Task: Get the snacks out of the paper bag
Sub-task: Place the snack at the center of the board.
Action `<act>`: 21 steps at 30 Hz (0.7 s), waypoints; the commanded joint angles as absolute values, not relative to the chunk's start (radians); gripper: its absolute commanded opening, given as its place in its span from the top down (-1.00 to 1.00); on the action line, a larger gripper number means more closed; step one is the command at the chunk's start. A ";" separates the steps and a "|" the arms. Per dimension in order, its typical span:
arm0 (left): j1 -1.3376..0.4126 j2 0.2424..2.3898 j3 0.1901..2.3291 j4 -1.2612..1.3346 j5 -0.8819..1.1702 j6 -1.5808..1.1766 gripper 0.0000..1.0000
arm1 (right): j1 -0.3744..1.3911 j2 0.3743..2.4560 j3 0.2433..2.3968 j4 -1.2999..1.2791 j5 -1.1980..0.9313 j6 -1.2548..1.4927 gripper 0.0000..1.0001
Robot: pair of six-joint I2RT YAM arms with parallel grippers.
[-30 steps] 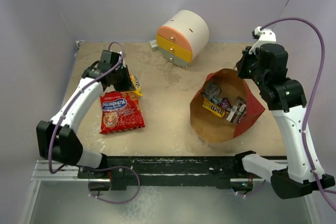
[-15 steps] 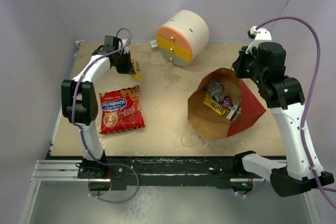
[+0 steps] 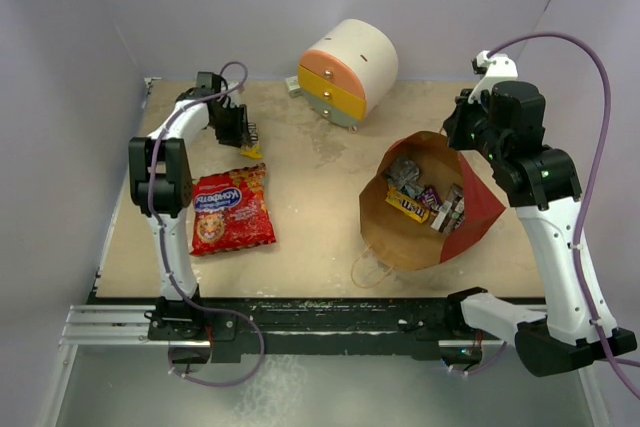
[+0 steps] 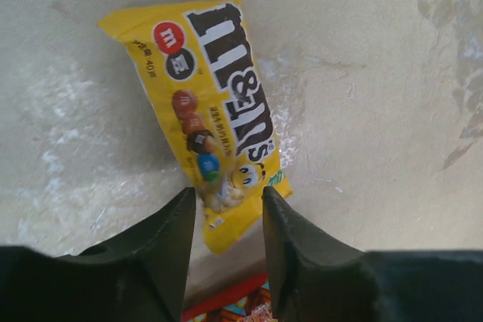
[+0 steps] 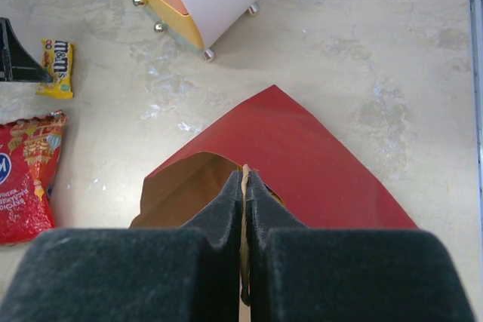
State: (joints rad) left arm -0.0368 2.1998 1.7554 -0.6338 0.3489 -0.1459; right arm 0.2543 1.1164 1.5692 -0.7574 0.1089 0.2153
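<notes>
Left gripper (image 4: 226, 203) part-open, tips astride the end of the yellow M&M's packet (image 4: 219, 118), flat near the worktop's (image 3: 310, 237) far-left corner: best lift straight up, no dragging. Right gripper (image 5: 243, 186) pinches the string handle (image 5: 244, 213) of the paper bag (image 5: 302, 164) toward the right edge; hold it steady.

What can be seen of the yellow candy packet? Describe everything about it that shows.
The yellow candy packet is a glossy wrapper with a bold brown logo, a red circle and pictured coloured candies. It lies flat on the beige table, just beyond the red crisp packet, its near end between the parted fingers of the left gripper.
</notes>
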 commanded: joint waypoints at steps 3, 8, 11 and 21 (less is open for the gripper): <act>-0.021 2.053 1.826 -0.749 0.214 -0.167 -0.15 | 0.253 1.103 1.602 -0.695 0.098 0.210 1.00; -0.039 1.753 1.542 -0.637 0.330 -0.316 -0.30 | 0.253 1.102 1.597 -0.685 0.076 0.228 1.00; -0.131 1.550 1.365 -0.573 0.388 -0.389 -0.32 | 0.253 1.097 1.585 -0.673 0.061 0.241 1.00; -0.580 1.122 1.018 -0.371 0.243 -0.754 -0.37 | 0.253 1.110 1.553 -0.655 0.007 0.295 1.00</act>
State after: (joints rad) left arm -0.4873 1.1912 1.0813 -0.4953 0.3244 -0.5678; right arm 0.2543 1.1168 1.5536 -0.7429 0.0471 0.2562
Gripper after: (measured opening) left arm 0.679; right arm 0.007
